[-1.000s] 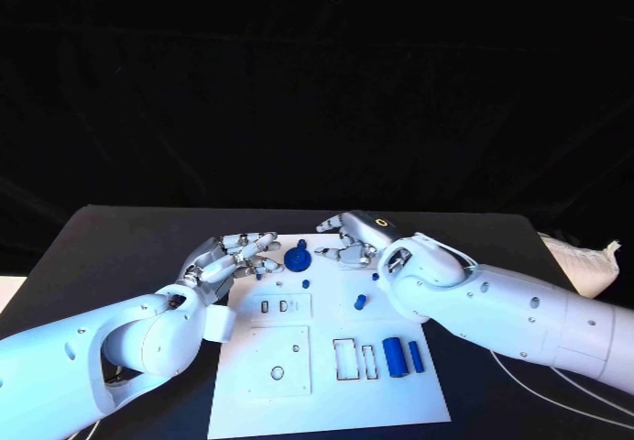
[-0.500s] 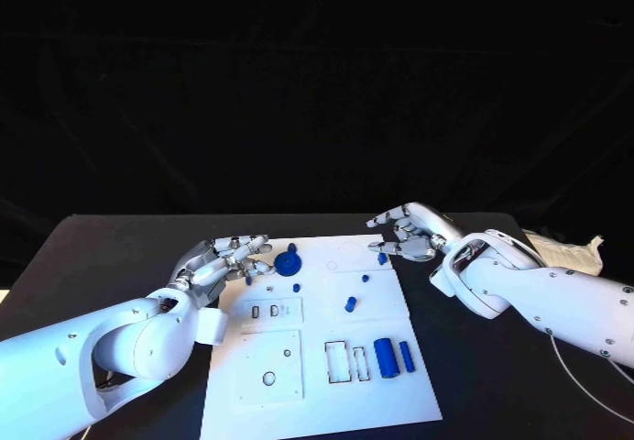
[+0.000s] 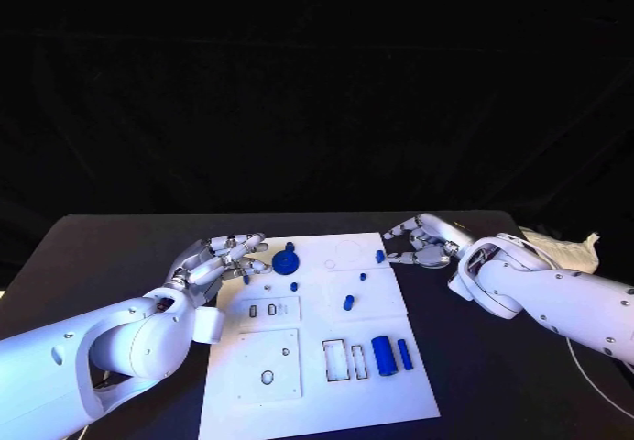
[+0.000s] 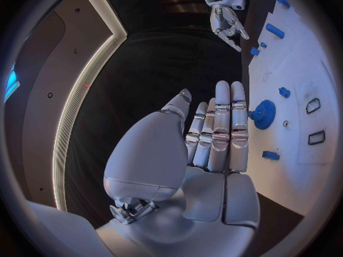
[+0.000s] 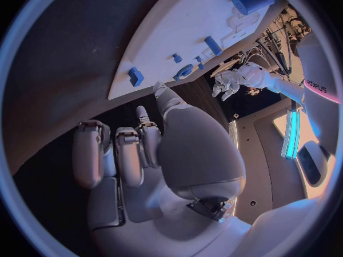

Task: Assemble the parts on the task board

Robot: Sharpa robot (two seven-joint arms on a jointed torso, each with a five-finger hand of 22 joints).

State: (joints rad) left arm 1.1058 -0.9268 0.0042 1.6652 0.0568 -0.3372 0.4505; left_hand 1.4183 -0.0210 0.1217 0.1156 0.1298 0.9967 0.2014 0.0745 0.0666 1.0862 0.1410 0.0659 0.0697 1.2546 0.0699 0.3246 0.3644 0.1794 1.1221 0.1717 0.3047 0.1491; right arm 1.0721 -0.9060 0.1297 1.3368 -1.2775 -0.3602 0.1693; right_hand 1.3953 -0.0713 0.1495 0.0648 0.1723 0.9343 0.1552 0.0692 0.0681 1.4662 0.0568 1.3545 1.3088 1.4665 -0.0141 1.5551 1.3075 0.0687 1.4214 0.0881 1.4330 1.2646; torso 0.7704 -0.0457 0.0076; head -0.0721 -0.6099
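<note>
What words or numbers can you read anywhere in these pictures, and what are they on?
No text reads clearly in any of the pictures.
The white arm seen in the right wrist view carries small dark lettering, too small and bent to read.
The white task board has only outlines and holes, no words.
The small blue parts are unmarked.

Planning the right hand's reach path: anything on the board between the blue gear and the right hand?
In the head view, between the gear and the right hand lies bare white board, then one small blue part at the board's edge beside the hand.
</note>
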